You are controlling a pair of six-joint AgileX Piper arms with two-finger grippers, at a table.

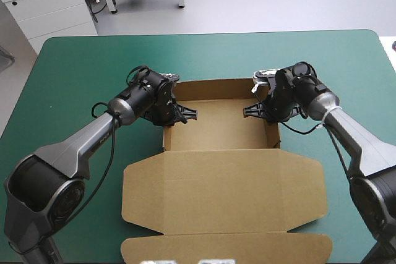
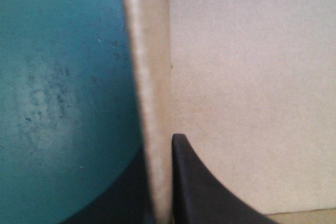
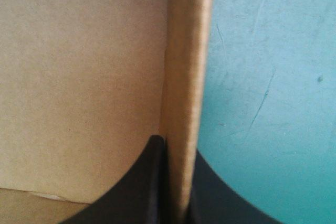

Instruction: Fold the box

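The brown box (image 1: 216, 129) stands mid-table as an open tray, walls raised at the back and both sides. Its lid (image 1: 223, 193) lies flat toward the near edge, with a front flap (image 1: 226, 246) beyond it. My left gripper (image 1: 168, 109) straddles the tray's left wall, one black finger inside and one outside. In the left wrist view the gripper (image 2: 158, 150) is shut on that wall's top edge (image 2: 152, 66). My right gripper (image 1: 270, 109) does the same on the right wall, and the right wrist view shows the gripper (image 3: 176, 148) pinching the wall (image 3: 186, 66).
The teal-green cover (image 1: 74, 72) shows on every side of the box. The lid's front flap reaches nearly to the table's near edge. Both arms slant in from the near corners alongside the lid.
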